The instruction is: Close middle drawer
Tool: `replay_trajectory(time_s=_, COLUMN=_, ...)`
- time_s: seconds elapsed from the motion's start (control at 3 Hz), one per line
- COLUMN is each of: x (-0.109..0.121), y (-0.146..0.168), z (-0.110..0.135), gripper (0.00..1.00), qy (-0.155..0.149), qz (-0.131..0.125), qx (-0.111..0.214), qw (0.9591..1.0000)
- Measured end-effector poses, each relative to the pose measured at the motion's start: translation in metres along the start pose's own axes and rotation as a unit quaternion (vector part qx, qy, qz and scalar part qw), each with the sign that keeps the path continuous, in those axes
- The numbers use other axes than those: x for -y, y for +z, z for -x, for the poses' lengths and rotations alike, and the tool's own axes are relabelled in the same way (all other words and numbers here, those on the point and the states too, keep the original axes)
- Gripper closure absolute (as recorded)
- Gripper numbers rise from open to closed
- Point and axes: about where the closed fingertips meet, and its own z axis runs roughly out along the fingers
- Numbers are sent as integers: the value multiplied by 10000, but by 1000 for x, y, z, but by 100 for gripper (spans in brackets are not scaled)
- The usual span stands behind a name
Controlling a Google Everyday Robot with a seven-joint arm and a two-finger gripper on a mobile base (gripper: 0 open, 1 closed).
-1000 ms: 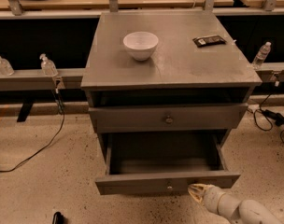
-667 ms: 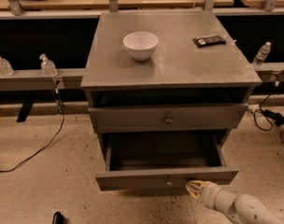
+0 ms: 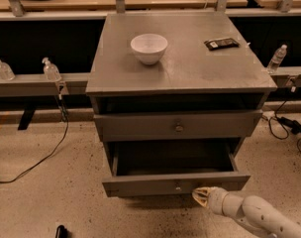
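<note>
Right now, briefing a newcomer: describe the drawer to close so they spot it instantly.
Find the grey metal cabinet topped by a white bowl. Its grey middle drawer is the only one pulled out, with the cream gripper at its front.

Dim overhead light; gripper (image 3: 199, 196) at middle drawer (image 3: 155, 185) front, perhaps overexposed

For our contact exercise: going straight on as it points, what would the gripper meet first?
Probably the middle drawer, on its front panel beside the knob; the gripper sits at the panel's lower edge, depth unclear.
</note>
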Motion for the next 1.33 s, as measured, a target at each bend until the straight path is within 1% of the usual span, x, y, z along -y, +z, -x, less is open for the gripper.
replay_trajectory(time_s=0.33, x=33, y=16, z=11, gripper=100, qy=-234, qz=131, qx=50, qw=9996)
replay_trajectory(time_s=0.67, x=32, y=15, z=11, gripper=100, qy=-234, qz=131, qx=50, qw=9996)
replay_trajectory(time_s=1.0, x=65, y=39, z=25, gripper=100, qy=-385, qz=317, qx=104, qw=9987)
replay_trajectory(time_s=1.33, x=64, y=37, z=24, gripper=100, qy=-385, qz=317, qx=104, qw=9987)
